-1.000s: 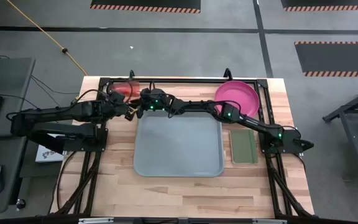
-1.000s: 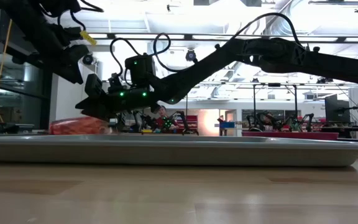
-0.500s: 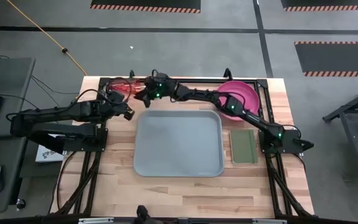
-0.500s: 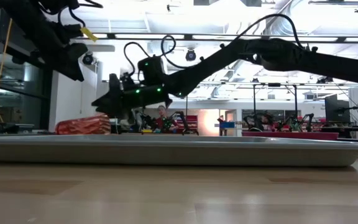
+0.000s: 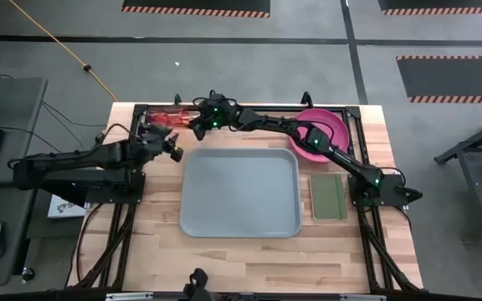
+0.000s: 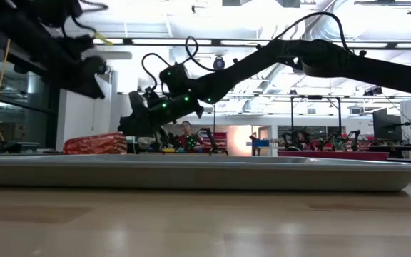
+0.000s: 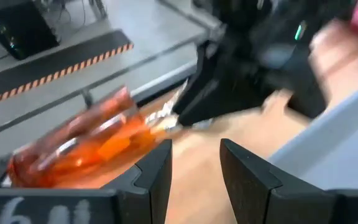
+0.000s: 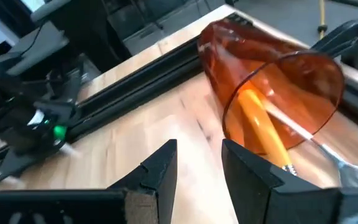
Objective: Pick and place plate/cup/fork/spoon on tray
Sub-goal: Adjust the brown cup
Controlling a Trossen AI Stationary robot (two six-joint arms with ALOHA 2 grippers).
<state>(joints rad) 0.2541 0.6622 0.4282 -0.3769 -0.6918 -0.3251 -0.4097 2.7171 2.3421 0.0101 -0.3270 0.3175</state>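
Right gripper (image 8: 197,165) jaws part-open, empty, aimed at translucent red-orange plastic cup (image 8: 263,93) lying on tabletop beyond pale blue-grey tray (image 5: 239,192) (cutlery inside) | left gripper (image 7: 194,168) likewise, empty.

- I'm seeing the cup (image 8: 272,81) glowing translucent red-orange.
- I'm seeing the plate (image 5: 329,125) showing bright pink.
- I'm seeing the tray (image 5: 239,194) looking pale blue-grey.
- I'm seeing the pad (image 5: 328,196) showing dark green.
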